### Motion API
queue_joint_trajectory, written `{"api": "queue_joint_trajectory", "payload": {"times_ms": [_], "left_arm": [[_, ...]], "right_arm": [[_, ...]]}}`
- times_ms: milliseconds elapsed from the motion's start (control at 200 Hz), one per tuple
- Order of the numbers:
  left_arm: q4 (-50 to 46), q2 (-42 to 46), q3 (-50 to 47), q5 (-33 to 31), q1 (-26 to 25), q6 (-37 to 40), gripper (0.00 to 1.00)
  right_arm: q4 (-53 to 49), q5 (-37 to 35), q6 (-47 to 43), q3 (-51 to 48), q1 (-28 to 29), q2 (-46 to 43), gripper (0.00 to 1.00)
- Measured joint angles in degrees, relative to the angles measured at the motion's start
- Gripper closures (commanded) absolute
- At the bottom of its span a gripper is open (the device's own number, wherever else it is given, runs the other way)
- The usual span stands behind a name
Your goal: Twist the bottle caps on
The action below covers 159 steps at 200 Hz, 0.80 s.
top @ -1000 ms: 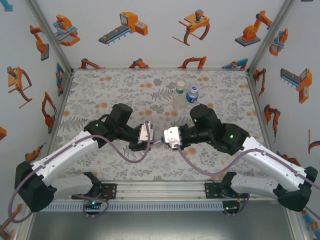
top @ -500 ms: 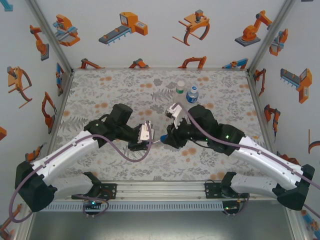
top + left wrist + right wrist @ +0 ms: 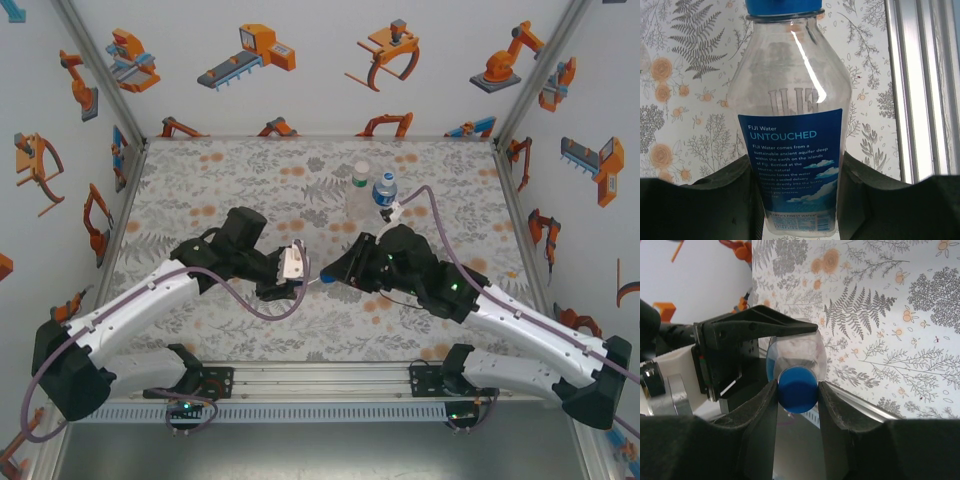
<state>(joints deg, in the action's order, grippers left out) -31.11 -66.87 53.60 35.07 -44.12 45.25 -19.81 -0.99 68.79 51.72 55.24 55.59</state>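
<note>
**A:** What has changed in the last second?

**B:** Only the right arm has moved. Its wrist has rolled about a third of the way round, and its cable (image 3: 425, 195), which trailed on the near side, now loops over the far side. The left arm has not moved.

**A:** And the claws?

**B:** The left gripper (image 3: 297, 285) is clamped on the bottle (image 3: 790, 125), which it holds sideways above the table (image 3: 200, 180), just in from the middle of the near edge. The right gripper (image 3: 329, 280) is pinching the blue cap (image 3: 797, 389) on the bottle's neck.

**A:** So that roll is a turn of the cap?

**B:** I judge so: one twist driven in while the other hand braces the bottle. I cannot tell from here whether the cap is seated tight.

**A:** What does each camera add?

**B:** The left wrist shows the bottle's blue label (image 3: 790, 165) and the pads gripping low on the body, with the cap at the top edge of the picture. The right wrist shows the cap end-on, squeezed between both fingers. The top view adds the two other bottles (image 3: 360, 190), which stand side by side near the far edge, right of its middle. Each seems to have a cap on already.
</note>
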Motion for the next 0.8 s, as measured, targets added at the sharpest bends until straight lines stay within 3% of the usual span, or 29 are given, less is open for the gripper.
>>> {"api": "queue_joint_trajectory", "payload": {"times_ms": [120,165,205,220,476,796], "left_arm": [[0.24,-0.13,0.31,-0.79,0.0,-0.48,0.65],[0.37,-0.13,0.37,-1.01,0.0,-0.68,0.44],[0.5,-0.13,0.39,-1.22,0.0,-0.76,0.16],[0.61,-0.13,0.39,-1.25,0.0,-0.68,0.01],[0.74,-0.31,1.62,-0.96,-0.48,-1.27,0.03],[1.25,-0.28,1.77,-2.75,-0.48,-1.57,0.03]], "right_arm": [[0.15,-1.51,0.94,0.02,0.02,0.22,1.0],[0.13,-1.81,0.7,0.31,0.02,0.42,1.0],[-0.15,-2.19,0.13,0.81,-0.02,0.85,1.0],[-0.35,-2.27,-0.13,1.16,-0.04,1.11,1.0],[-4.79,-4.76,-9.84,9.2,-3.28,8.48,1.0],[-16.06,-5.33,-28.39,23.93,-12.11,22.75,1.0]]}}
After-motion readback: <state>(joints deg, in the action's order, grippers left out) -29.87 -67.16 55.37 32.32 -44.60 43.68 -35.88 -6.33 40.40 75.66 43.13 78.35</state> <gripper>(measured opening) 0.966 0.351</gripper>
